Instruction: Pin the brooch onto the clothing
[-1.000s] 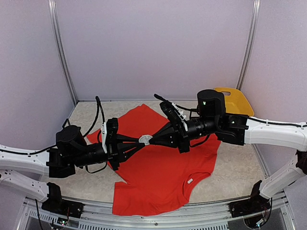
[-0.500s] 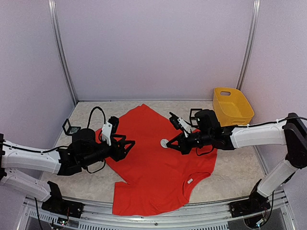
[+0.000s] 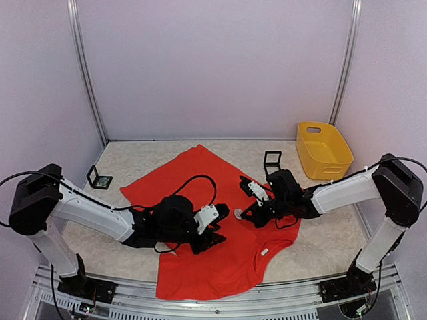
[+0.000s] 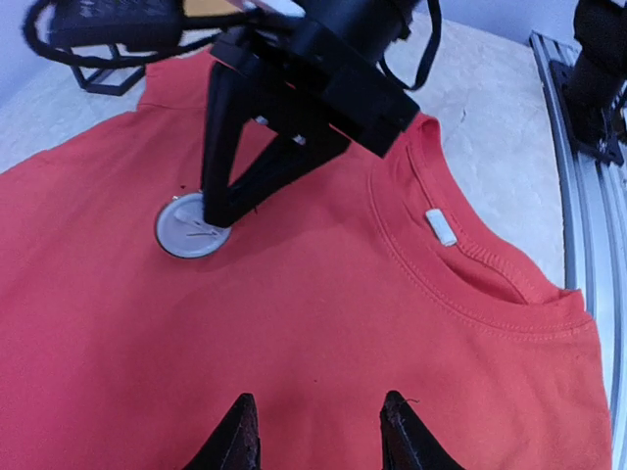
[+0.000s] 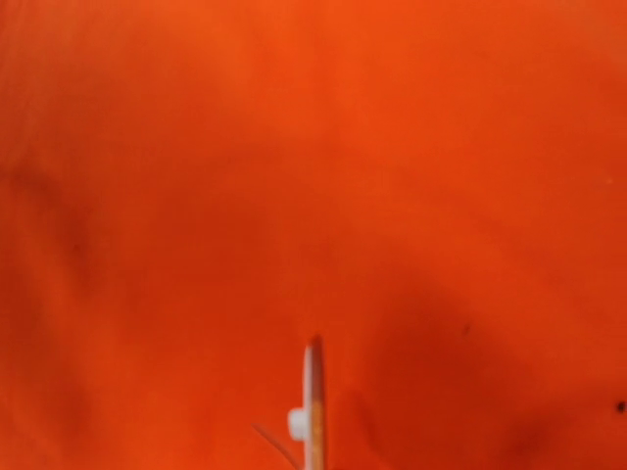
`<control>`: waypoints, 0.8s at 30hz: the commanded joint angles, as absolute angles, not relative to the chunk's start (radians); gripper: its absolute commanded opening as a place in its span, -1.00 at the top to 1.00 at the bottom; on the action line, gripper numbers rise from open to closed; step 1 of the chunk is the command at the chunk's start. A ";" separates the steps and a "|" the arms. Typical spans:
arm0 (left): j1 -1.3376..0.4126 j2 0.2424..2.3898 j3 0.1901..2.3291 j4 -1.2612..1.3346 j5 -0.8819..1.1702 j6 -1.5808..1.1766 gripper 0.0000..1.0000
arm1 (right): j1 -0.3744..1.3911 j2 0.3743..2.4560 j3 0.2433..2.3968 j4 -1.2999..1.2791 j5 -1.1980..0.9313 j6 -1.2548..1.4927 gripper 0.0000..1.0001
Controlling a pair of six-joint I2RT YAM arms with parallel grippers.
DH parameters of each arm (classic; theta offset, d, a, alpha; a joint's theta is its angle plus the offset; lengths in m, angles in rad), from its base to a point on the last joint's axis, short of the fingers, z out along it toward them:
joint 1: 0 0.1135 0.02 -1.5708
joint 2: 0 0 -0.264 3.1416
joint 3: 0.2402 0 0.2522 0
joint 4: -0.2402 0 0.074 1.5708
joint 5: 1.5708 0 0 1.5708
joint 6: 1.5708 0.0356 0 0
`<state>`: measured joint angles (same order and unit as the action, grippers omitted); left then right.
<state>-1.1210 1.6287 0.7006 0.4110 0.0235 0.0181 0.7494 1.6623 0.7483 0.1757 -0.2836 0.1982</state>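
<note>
Clothing (image 3: 200, 180): red short-sleeved T-shirt, spread flat across the middle of the tabletop (image 3: 327, 227), collar toward the near edge. A small white label (image 4: 441, 226) sits inside the neckline.

Brooch (image 4: 186, 228): round white disc with a thin pin line across its face. It is positioned over the body of the shirt, well apart from the collar and the label. In the left wrist view the disc appears to lie flat against the fabric. In the right wrist view it appears edge-on, low in the frame, with red fabric filling the background.

Right gripper (image 4: 217, 208): clenched on the rim of the brooch, with both black fingers converging to a point at the disc's edge. The arm reaches in from the right side, low over the shirt.

Left gripper (image 4: 318, 436): released, with its two fingertips standing apart and only red fabric between them. It is positioned near the brooch on the left side and points past it.

Other items: a yellow basket (image 3: 325, 150) stands at the far right of the tabletop. One small black frame (image 3: 99, 177) rests on the left, another (image 3: 272, 161) near the basket.
</note>
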 commanded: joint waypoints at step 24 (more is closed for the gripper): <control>-1.130 1.851 0.804 0.161 0.165 0.217 1.00 | 0.833 1.626 0.722 0.219 -0.291 0.085 1.00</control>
